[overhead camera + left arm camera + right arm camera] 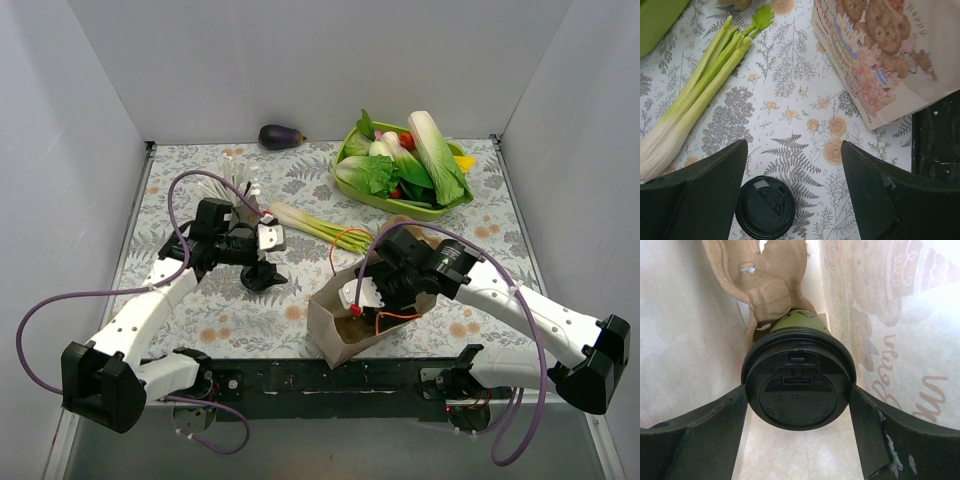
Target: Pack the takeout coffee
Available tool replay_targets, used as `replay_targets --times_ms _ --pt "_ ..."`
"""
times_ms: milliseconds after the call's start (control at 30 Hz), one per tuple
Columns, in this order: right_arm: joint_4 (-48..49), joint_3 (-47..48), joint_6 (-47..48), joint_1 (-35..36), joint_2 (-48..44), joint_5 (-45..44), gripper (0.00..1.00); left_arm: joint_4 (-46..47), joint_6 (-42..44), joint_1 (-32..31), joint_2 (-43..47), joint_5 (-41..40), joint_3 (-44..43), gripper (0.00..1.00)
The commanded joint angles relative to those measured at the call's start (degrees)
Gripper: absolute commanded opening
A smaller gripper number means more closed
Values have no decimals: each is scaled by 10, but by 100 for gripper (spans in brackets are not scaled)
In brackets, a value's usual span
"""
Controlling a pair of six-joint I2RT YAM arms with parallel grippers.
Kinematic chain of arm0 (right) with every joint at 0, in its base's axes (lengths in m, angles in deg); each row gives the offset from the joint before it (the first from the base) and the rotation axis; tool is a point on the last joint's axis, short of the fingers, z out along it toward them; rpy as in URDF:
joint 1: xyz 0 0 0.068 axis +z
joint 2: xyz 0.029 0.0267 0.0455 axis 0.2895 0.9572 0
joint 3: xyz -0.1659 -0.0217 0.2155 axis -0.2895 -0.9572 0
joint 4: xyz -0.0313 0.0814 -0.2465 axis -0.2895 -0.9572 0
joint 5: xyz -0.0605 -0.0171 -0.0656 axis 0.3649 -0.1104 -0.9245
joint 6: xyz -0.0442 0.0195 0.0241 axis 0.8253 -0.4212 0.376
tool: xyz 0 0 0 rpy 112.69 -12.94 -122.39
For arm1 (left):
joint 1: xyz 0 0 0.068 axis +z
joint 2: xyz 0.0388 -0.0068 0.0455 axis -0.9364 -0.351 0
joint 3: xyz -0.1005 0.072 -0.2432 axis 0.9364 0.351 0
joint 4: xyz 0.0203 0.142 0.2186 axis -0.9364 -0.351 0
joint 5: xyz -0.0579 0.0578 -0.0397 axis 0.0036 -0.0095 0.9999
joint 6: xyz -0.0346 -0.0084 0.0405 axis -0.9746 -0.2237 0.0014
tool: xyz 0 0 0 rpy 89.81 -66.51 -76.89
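The takeout coffee, a green paper cup point(799, 320) capped with a black lid point(799, 390), sits inside the printed paper bag point(340, 322) against a tan pulp carrier point(760, 275). My right gripper point(799, 402) reaches into the bag, and its fingers point(715, 430) press both sides of the cup's lid. In the top view the right gripper point(365, 293) is at the bag's mouth, and the cup is hidden there. My left gripper point(794, 165) is open and empty above the table. A loose black lid point(765, 207) lies by its left finger.
A celery stalk point(310, 222) lies between the arms and shows in the left wrist view point(695, 95). A green basket point(452, 206) of vegetables stands at the back right. An eggplant point(281, 136) lies at the back wall. The bag point(890, 55) stands right of the left gripper.
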State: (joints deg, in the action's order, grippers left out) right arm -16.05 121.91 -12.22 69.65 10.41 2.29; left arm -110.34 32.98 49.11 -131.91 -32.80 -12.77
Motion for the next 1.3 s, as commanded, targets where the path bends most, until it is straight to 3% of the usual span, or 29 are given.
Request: replay_targets --times_ms 0,167,267,433,700,1100,1267 --pt "-6 50 -21 -3 26 -29 1 -12 6 5 48 41 -20 75" --pt "-1 79 -57 -3 48 -60 1 -17 -49 6 85 42 -49 72" --pt "27 70 -57 -3 45 -81 1 -11 -191 20 62 13 -106 69" --pt "50 54 -43 -3 35 -106 1 -47 -297 30 17 68 -217 68" --pt "66 37 -34 -3 35 -133 1 -81 -281 17 -65 169 -275 66" --pt "86 34 -54 -3 49 -162 1 -44 -330 -102 -111 92 -298 64" --pt "94 31 -54 -3 46 -163 1 -31 -350 -124 -136 28 -312 53"
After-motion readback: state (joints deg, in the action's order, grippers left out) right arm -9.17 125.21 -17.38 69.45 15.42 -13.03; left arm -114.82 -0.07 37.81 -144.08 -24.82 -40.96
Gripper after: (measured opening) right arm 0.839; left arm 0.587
